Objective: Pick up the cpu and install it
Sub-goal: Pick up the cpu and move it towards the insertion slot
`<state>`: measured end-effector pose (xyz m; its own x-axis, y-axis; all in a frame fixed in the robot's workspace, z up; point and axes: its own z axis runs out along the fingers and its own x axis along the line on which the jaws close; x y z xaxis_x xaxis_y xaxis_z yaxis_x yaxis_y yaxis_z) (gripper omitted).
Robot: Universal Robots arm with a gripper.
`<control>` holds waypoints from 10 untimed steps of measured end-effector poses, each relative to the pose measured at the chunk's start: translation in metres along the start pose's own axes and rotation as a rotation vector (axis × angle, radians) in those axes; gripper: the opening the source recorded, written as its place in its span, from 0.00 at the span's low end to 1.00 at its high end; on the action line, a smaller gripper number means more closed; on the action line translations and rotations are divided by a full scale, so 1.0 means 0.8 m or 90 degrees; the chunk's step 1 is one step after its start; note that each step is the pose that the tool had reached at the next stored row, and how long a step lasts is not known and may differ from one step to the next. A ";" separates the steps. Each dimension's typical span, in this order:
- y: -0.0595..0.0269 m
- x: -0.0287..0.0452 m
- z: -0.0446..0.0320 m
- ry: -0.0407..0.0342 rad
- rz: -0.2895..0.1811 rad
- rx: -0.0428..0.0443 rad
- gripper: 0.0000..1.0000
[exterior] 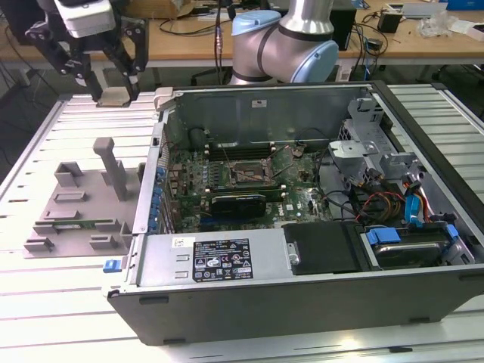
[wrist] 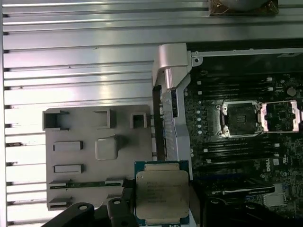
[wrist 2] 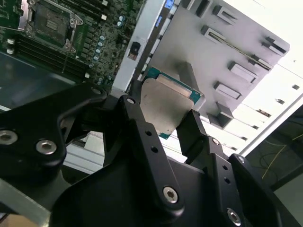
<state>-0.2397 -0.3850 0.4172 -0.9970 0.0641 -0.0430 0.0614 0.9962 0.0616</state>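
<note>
Aloft, cpu (wrist: 162, 196) in gripper (wrist 2: 164, 113); grey tray (wrist: 75, 137) and case wall (wrist: 173, 71) beneath.

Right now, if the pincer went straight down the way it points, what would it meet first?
Probably the grey fixture edge beside the case wall, with the held cpu touching first; depth is unclear.

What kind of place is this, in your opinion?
Probably a robotics lab or workshop: a robot arm rises beyond an open computer case on a slatted metal table, its hand gripping the cpu, with cable-strewn desks behind.
</note>
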 end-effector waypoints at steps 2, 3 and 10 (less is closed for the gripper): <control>0.001 -0.0113 0.0006 0.0000 0.000 0.0000 0.54; 0.001 -0.0141 0.0007 0.0000 0.000 0.0000 0.54; 0.002 -0.0399 0.0019 0.0000 0.000 -0.0001 0.54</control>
<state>-0.2077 -0.3851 0.4172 -0.9970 0.0640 -0.0431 0.0613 0.9962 0.0617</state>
